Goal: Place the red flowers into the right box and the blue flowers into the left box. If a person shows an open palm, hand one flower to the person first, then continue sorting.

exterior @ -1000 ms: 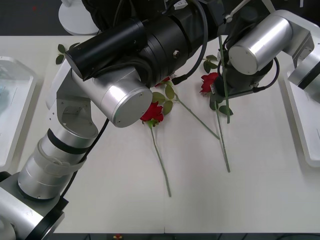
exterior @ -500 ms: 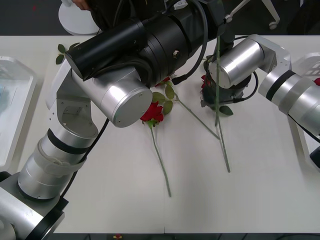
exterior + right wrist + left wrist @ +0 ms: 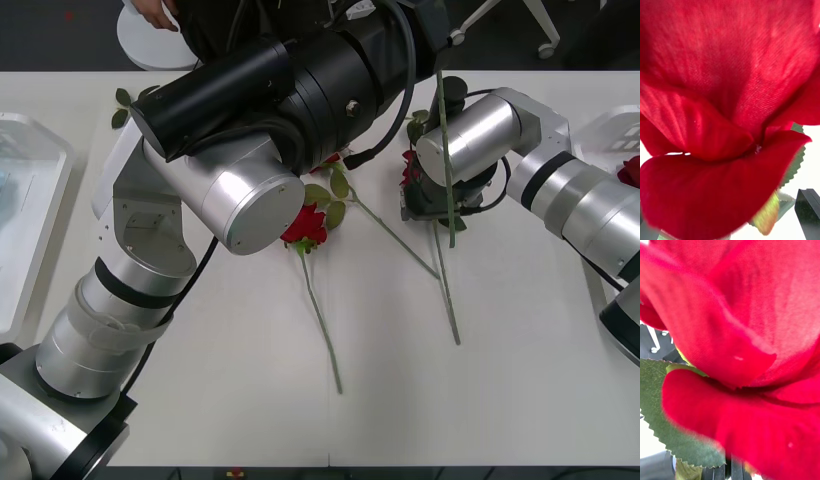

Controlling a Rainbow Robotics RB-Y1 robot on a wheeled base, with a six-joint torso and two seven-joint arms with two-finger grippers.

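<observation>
My left gripper point(image 3: 432, 25) is raised at the far middle of the table, shut on a red flower whose head point(image 3: 752, 333) sits right before the wrist camera. Its stem point(image 3: 444, 150) hangs straight down. My right gripper point(image 3: 418, 195) is down over another red flower point(image 3: 411, 165) lying on the table. That flower's head point(image 3: 726, 112) is close in the right wrist view, and a black fingertip point(image 3: 808, 210) stands off at the corner, open. Two more red flowers point(image 3: 305, 226) lie mid-table with long stems point(image 3: 395, 232). One red flower point(image 3: 630, 170) lies in the right box point(image 3: 600, 135). The left box point(image 3: 25, 200) is at the left edge.
My bulky left arm point(image 3: 240, 190) spans the table's left and middle and hides what lies beneath it. A loose green leaf sprig point(image 3: 122, 105) lies at the far left. Bare tabletop point(image 3: 480, 400) stretches along the near edge.
My right arm has lowered its gripper over the red flower at the table's middle. The left arm has held still with its flower.
</observation>
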